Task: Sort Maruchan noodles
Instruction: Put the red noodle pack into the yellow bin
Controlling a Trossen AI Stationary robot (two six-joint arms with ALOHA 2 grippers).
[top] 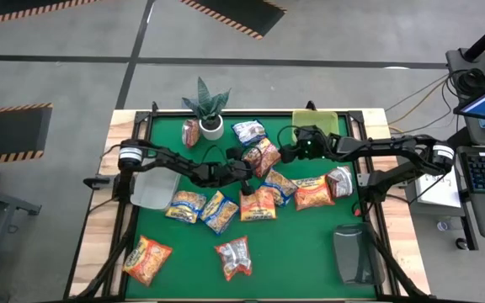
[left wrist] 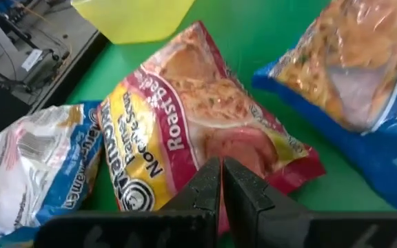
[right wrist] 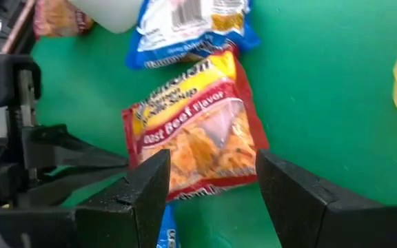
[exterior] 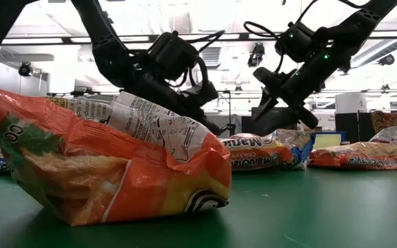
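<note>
On the green tabletop point(top: 310, 252), noodle packets point(top: 219, 210) lie scattered from lower left to mid right. The left pincer point(top: 244, 171), pressed together and empty, sits at centre just beside the red roast-beef packet point(top: 262, 156). The right pincer point(top: 286, 154), spread and holding nothing, hovers at that packet's other side, jaws straddling it in the wrist view.

Risk: both arms converge on one packet; a collision is likely if both advance. The crinkly film may slip from a shallow pinch or drag the neighbouring blue packet point(top: 248, 130).
</note>
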